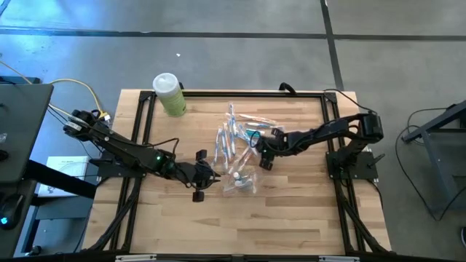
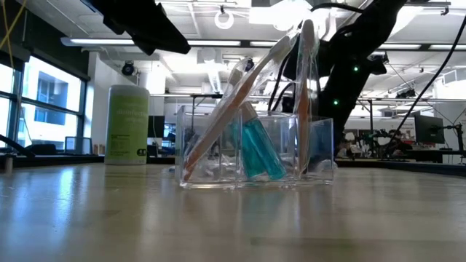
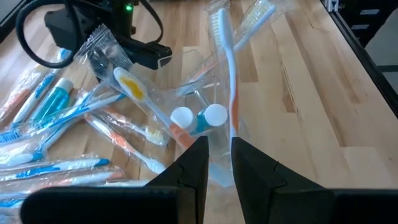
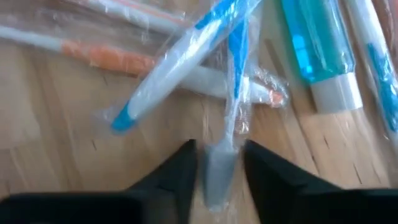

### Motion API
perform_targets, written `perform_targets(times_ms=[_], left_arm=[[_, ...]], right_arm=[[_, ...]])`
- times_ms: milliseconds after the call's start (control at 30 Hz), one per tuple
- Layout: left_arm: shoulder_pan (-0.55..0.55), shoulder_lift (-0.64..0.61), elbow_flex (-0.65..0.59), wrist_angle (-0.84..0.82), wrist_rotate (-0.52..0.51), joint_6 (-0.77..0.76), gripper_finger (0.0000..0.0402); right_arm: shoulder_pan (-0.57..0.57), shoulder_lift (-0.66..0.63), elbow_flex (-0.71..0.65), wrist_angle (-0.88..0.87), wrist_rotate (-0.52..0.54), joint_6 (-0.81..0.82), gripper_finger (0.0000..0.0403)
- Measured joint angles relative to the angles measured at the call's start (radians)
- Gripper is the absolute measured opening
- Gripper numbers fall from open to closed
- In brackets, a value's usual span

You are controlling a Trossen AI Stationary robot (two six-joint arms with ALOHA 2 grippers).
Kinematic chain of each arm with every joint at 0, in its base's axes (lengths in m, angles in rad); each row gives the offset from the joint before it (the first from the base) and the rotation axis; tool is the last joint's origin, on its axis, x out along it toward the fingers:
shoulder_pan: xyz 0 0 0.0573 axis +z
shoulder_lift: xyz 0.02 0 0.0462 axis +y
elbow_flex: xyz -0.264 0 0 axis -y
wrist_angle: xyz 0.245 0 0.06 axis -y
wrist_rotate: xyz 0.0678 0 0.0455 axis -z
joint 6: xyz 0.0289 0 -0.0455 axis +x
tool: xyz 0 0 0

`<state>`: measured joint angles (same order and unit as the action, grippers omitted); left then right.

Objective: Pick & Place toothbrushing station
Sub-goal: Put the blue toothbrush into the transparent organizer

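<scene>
holder (image 1: 240,182): clear plastic, mid desk (image 1: 291,211), brushes and teal tube standing in it
toothbrushes (image 1: 234,135): wrapped pile just beyond holder
right end effector (image 4: 217,165): down at pile's edge, fingers nearly together, clamped on a wrapped toothbrush (image 4: 229,93) end
left end effector (image 3: 217,163): just beside holder, narrow gap, grips nothing visible
bottle (image 1: 170,94): green, far left corner
</scene>
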<state>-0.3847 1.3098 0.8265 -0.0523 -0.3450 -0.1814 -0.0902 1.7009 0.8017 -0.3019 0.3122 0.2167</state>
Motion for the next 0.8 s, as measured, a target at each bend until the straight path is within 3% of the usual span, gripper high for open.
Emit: perform_targets(times_ms=[133, 500, 800], left_arm=[[0.005, 0.0, 0.0, -0.002, 0.0, 0.001, 0.0065], [0.005, 0.0, 0.0, -0.02, 0.0, -0.005, 0.0065], [-0.027, 0.001, 0.0, -0.032, 0.001, -0.088, 0.0065]], right_arm=[[0.014, -0.019, -0.003, -0.062, 0.068, -0.005, 0.0018], [0.17, -0.155, 0.023, -0.355, 0.389, 0.091, 0.0015], [0.496, -0.233, 0.271, -0.882, 0.651, 0.282, 0.0015]])
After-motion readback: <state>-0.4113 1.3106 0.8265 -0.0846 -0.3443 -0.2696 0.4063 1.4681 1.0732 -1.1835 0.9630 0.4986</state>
